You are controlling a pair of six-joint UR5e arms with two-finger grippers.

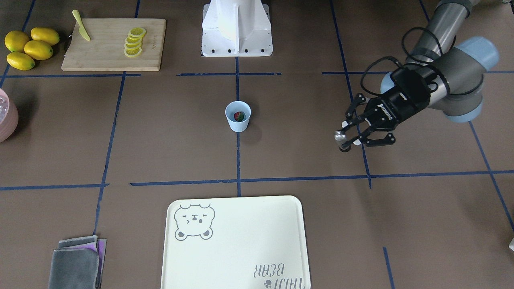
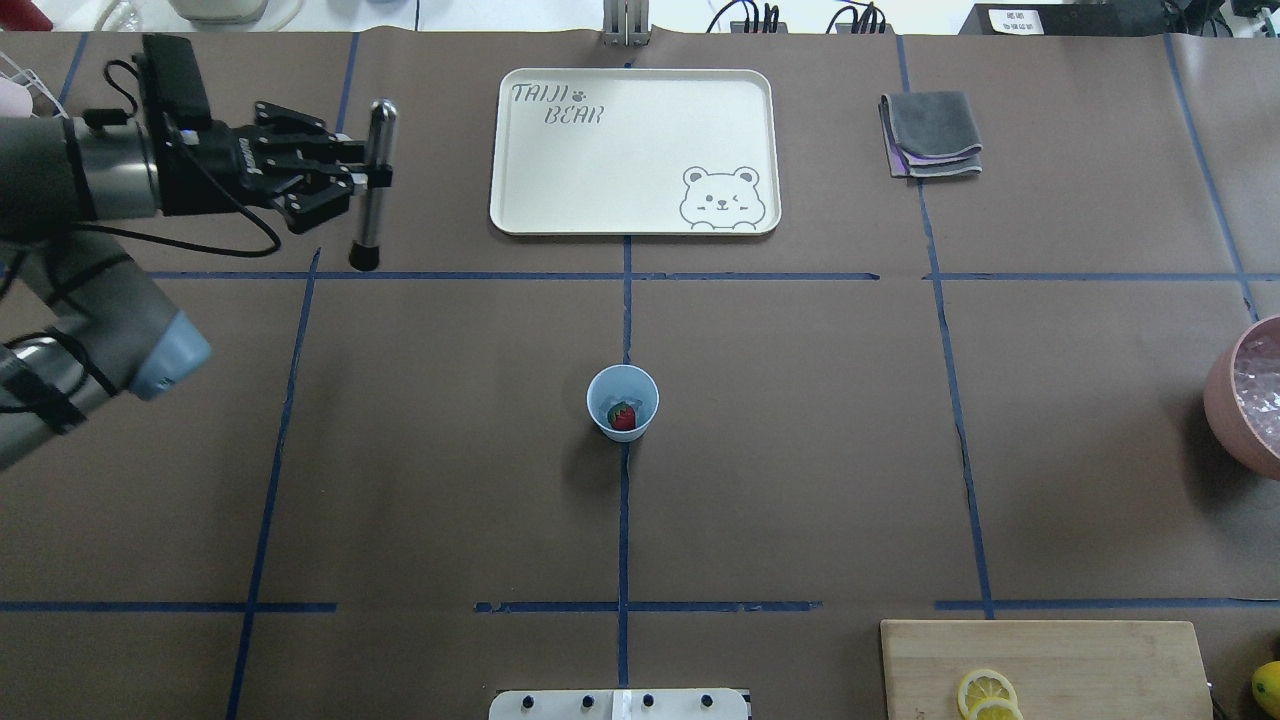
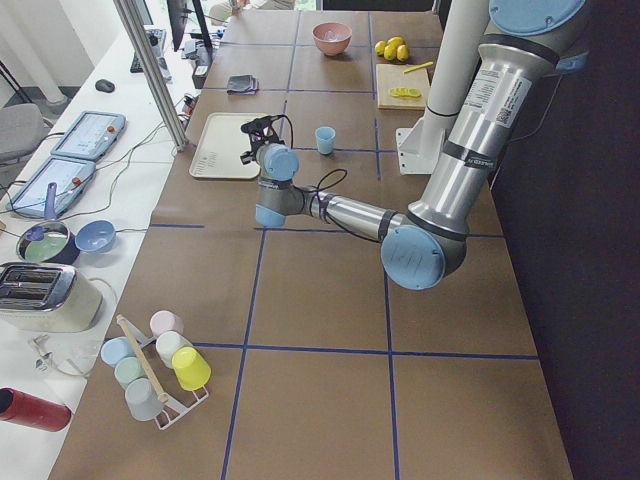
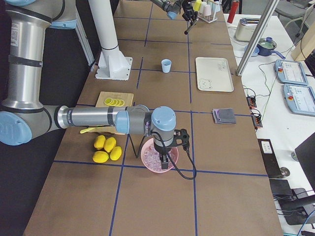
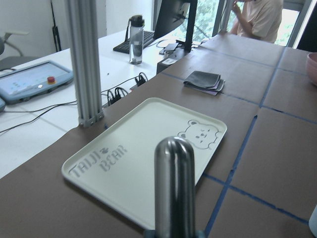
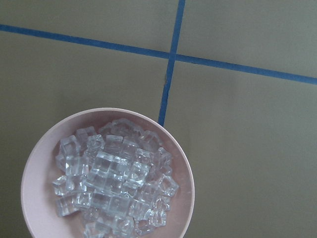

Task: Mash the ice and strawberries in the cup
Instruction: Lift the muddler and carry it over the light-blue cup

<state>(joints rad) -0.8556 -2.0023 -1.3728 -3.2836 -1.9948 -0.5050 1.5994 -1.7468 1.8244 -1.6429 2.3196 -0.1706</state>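
Muddler (image 2: 373,190), metal, upright, dark foot: clamped between the fingers of the left gripper (image 2: 371,178) at the far left of the overhead view, near the tray (image 2: 640,215) and well apart from the cup. Its foot is clear of the table.

Cup (image 2: 604,412), light blue, upright, table centre: holds one strawberry (image 2: 623,418), whole and unmashed; no ice discernible inside.

Pink bowl (image 2: 1226,400), far right: heaped with ice (image 6: 116,178).

Right gripper (image 4: 164,158): poised directly over the bowl; it is fully open.

Status, as judged: strawberry loaded, tool in hand. Ice transfer and all mashing are outstanding, so this is an early stage.
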